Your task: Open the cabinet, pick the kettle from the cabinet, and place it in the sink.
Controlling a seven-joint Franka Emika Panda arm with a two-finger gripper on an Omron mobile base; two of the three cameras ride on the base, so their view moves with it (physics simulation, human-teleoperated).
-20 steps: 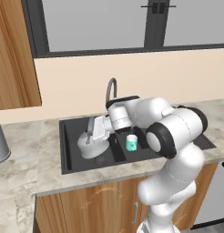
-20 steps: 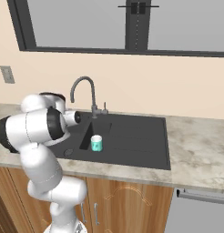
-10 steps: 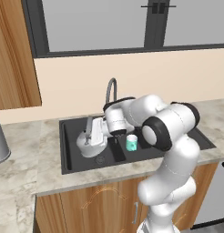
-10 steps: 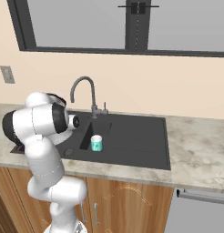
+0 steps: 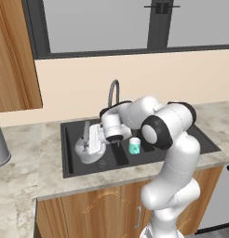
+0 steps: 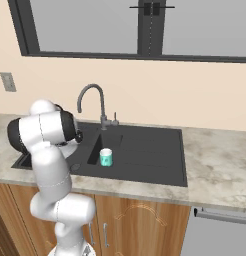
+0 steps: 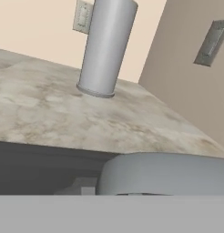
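Kettle (image 5: 84,148), silver-grey, sits low in the left compartment of the black sink (image 5: 70,139), left of centre in the left base view; in the hand view its rounded grey top (image 7: 164,175) spreads along the bottom edge. Gripper (image 5: 90,139) is right at the kettle's top, white hand body against it; fingers are narrowed nearly shut, and the handle is presumably between them, though the contact itself is hidden. Whether the kettle rests on the basin floor cannot be told.

Teal cup (image 5: 134,146) stands upright in the sink just right of the divider, apart from the kettle; in the right base view the teal cup (image 6: 106,157) sits in the left part of the basin, near the front wall. What is inside the cup cannot be seen. Dark gooseneck faucet (image 6: 91,102) rises behind the basin, mid-frame.

Tall grey cylinder (image 7: 104,48) stands upright on the marble counter (image 7: 50,113) in the upper middle of the hand view; its edge (image 5: 0,148) shows at the far left of the left base view. Brown wood cabinet (image 5: 16,60) side fills the upper left corner there.
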